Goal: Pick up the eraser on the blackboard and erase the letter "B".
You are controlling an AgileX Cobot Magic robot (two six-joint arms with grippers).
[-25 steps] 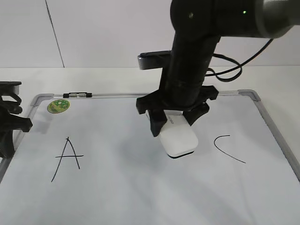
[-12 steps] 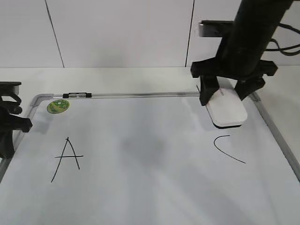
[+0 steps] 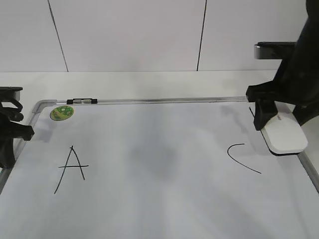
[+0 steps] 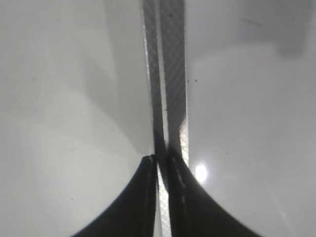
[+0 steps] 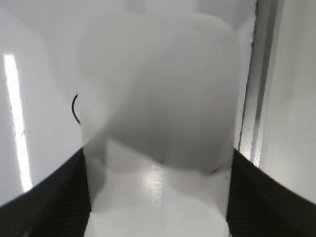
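Observation:
The white blackboard [image 3: 149, 199] lies flat with a silver frame. My right gripper [image 3: 281, 122] grips the white eraser [image 3: 285, 138] and holds it over the board's right edge, just right of the black "C" [image 3: 241, 157]. In the right wrist view the eraser [image 5: 158, 123] fills the space between the jaws [image 5: 157, 197], with the frame [image 5: 256, 98] beside it. No letter "B" shows; only a faint grey smudge [image 3: 149, 154] marks the board's middle. My left gripper [image 3: 7, 139] is shut at the board's left edge, over the frame [image 4: 170, 74].
A black "A" [image 3: 71, 168] is at the board's left. A round green sticker [image 3: 62, 112] sits in the far left corner. A black clip [image 3: 82, 101] is on the far frame. The white table [image 3: 124, 84] and a wall lie behind.
My right gripper has carried the eraser from the board's middle to the right, past the "C", to the right frame. The left arm has not moved.

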